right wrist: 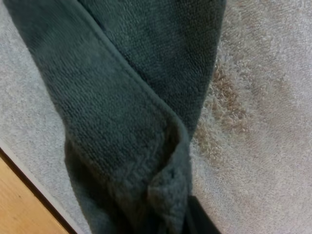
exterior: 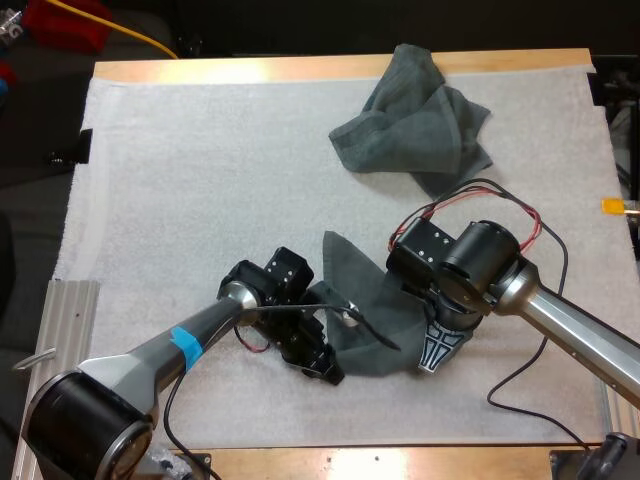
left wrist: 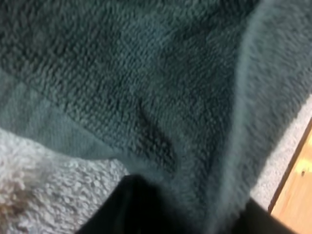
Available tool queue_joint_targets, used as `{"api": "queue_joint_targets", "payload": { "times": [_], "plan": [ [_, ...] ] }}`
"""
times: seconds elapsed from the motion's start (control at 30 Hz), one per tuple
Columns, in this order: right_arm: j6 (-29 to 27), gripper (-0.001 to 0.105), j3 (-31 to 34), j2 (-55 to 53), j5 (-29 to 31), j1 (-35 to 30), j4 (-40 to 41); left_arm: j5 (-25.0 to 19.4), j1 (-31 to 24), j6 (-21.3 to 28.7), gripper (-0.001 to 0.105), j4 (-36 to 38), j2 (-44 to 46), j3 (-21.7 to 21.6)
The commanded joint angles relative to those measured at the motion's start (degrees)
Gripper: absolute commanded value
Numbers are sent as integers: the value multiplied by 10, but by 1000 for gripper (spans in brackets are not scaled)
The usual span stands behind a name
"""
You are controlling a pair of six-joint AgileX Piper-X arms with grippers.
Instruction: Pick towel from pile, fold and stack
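White mat [exterior: 200, 180] covers the wooden table [exterior: 300, 68], and a crumpled towel [exterior: 415, 125] lies toward its far right side. Nearer the front edge, a second towel [exterior: 375, 310] stretches between the two arms. The left gripper [exterior: 325, 362] pinches this towel's left end, and the left wrist view shows dark fingers [left wrist: 131, 207] pressed into the cloth. The right gripper [exterior: 438, 352] clamps the bunched right edge, where the hem folds over beside the wooden border.
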State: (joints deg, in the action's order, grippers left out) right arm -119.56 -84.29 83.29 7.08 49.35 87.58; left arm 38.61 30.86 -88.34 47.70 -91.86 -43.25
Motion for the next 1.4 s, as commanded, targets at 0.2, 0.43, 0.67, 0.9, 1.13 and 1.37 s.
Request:
{"api": "queue_joint_targets", "payload": {
  "times": [0.2,0.43,0.67,0.9,1.13,1.37],
  "plan": [
    [2,1,-2,-5,-6,0,24,-6,1,1,21,3,7,0],
    [14,1,-2,-5,-6,0,7,-64,1,15,1,3,71,0],
    [95,1,-2,-6,46,0,-37,-126,-1,21,1,37,158,-7],
    [162,1,-2,-55,157,0,-102,-267,-2,46,1,135,250,-106],
    [165,1,-2,-106,180,0,-113,-330,-2,60,1,206,269,-213],
    [165,1,-2,-150,129,5,-115,-388,-2,62,1,294,277,-297]
  ]
}}
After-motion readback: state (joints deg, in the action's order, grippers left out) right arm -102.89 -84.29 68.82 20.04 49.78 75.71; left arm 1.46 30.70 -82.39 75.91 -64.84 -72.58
